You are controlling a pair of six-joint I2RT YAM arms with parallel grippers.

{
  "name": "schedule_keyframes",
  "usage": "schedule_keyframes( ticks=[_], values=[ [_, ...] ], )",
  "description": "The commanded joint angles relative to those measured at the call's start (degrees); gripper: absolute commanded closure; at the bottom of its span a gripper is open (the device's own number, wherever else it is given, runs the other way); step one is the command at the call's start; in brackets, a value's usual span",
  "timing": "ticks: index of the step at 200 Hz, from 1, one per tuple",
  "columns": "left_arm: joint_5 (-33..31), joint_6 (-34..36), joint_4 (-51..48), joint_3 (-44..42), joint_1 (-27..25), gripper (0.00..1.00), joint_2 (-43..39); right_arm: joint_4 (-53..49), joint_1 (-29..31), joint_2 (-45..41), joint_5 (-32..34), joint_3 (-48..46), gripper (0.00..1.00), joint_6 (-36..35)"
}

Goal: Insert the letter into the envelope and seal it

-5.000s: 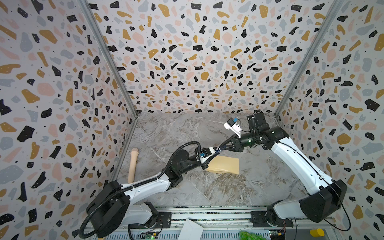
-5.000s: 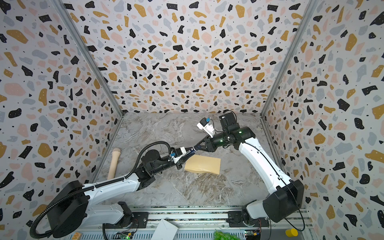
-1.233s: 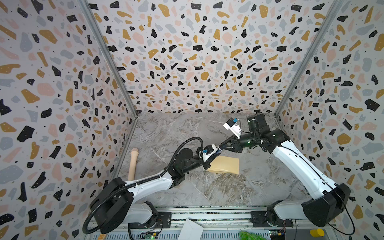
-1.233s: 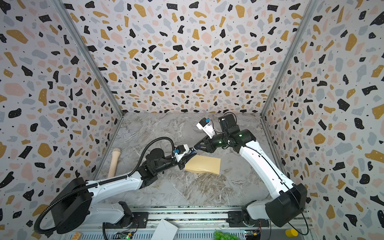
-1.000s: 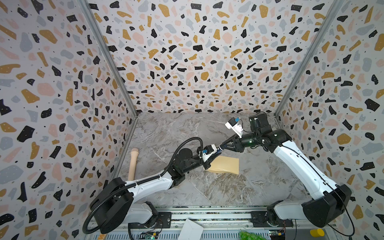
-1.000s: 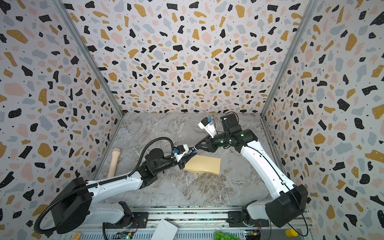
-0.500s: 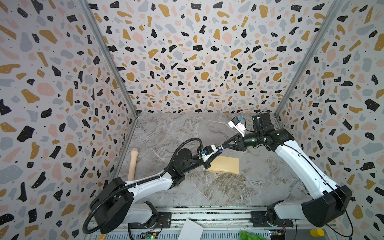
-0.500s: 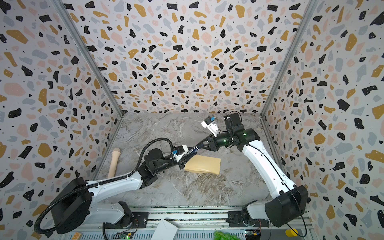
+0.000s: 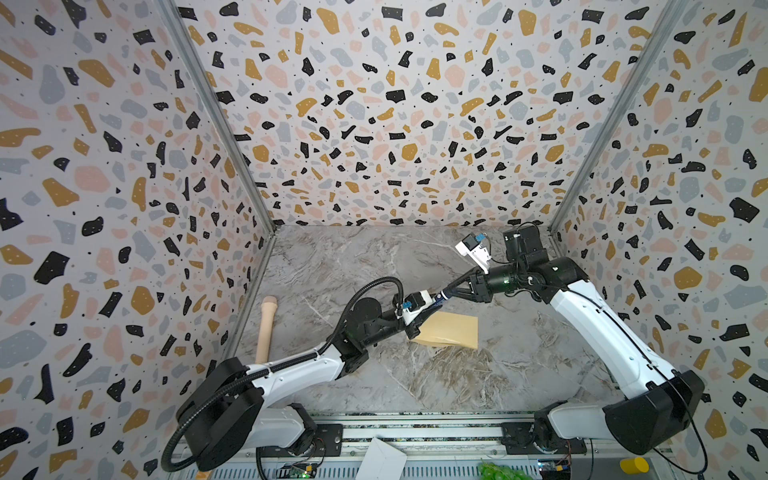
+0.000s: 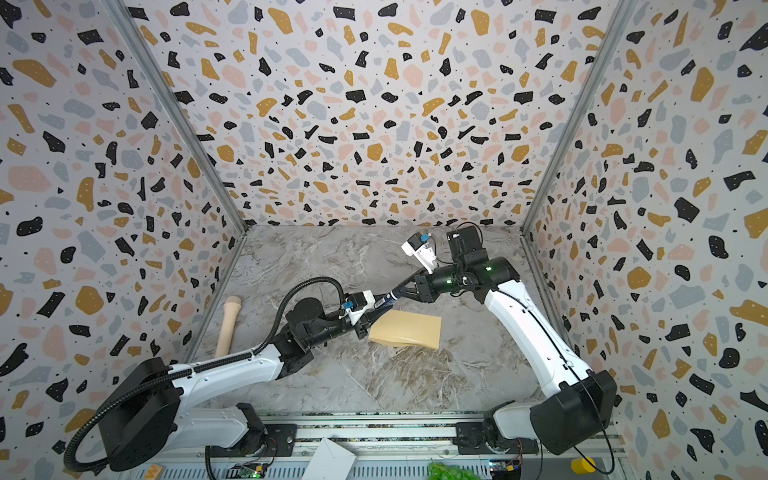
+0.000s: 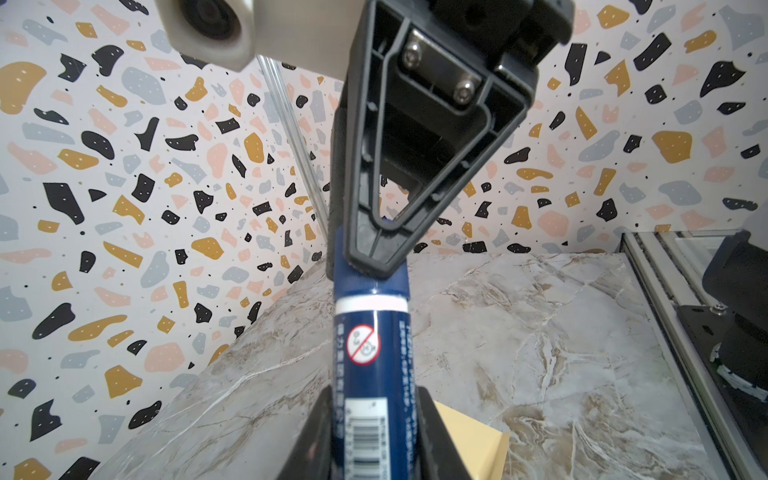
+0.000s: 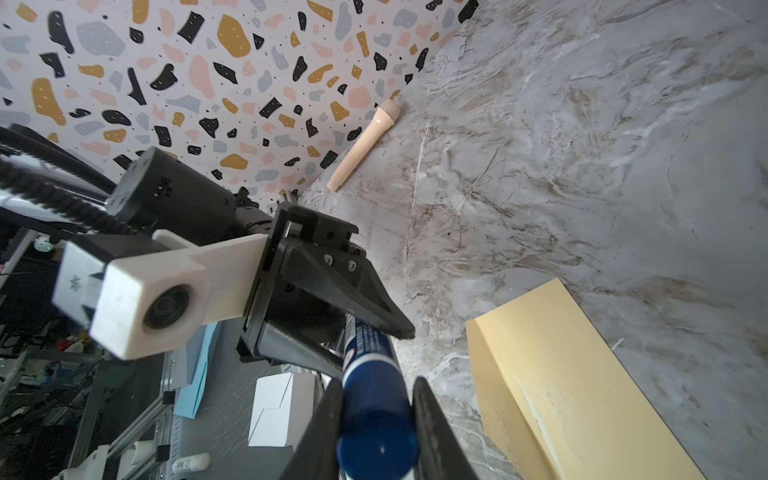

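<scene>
The tan envelope [image 9: 451,330] [image 10: 409,328] lies flat on the marble table, and it also shows in both wrist views [image 11: 478,440] [image 12: 582,374]. The letter is out of view. Above the envelope's left end a dark blue glue stick [image 9: 436,298] [image 10: 384,300] hangs in the air between both arms. My left gripper [image 9: 428,308] [image 11: 374,399] is shut on its labelled body [image 11: 372,374]. My right gripper [image 9: 445,294] [image 12: 376,386] is shut on its cap end [image 12: 376,419]. A white ring [image 11: 370,304] shows between cap and body.
A pale wooden stick [image 9: 266,328] [image 10: 228,328] lies along the left wall. Patterned walls close in three sides. At the front rail lie a green bunch [image 9: 498,471] and a yellow cap [image 9: 633,464]. A white box [image 12: 274,407] sits beyond the table edge.
My right wrist has shifted slightly to the right and turned a little. Both grippers stay shut on the glue stick. The envelope has not moved.
</scene>
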Motion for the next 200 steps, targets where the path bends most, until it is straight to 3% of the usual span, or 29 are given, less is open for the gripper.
schedule_keyframes(
  ticks=[1, 19, 31, 51, 73, 106, 200],
  values=[
    [-0.1, -1.3, -10.8, -1.5, 1.1, 0.96, -1.2, 6.4, 0.2, -3.1, 8.0, 1.4, 1.0, -1.5],
    [0.9, -2.1, -9.6, -1.3, 1.1, 0.83, -2.5, 7.4, 2.2, -2.9, 9.5, 0.3, 1.0, -1.0],
    [1.2, -2.6, -9.2, -0.9, 1.1, 0.8, -2.9, 7.5, 3.5, -2.6, 10.1, 0.2, 1.0, -1.0],
    [1.5, -2.6, -9.7, -0.1, 1.1, 0.64, -3.0, 8.1, 5.1, -2.2, 10.4, -0.3, 1.0, -0.4],
    [2.1, -2.6, -9.7, 0.4, 1.1, 0.56, -2.9, 8.8, 7.0, -1.9, 11.2, -1.1, 1.0, 0.0],
    [2.2, -2.3, -9.6, 0.9, 1.1, 0.51, -3.0, 9.8, 8.6, -1.3, 11.7, -2.2, 1.0, 0.5],
    [0.8, -1.9, -10.5, 2.1, 1.0, 0.55, -3.8, 9.5, 10.8, 0.6, 13.4, -2.6, 1.0, 0.2]
  ],
)
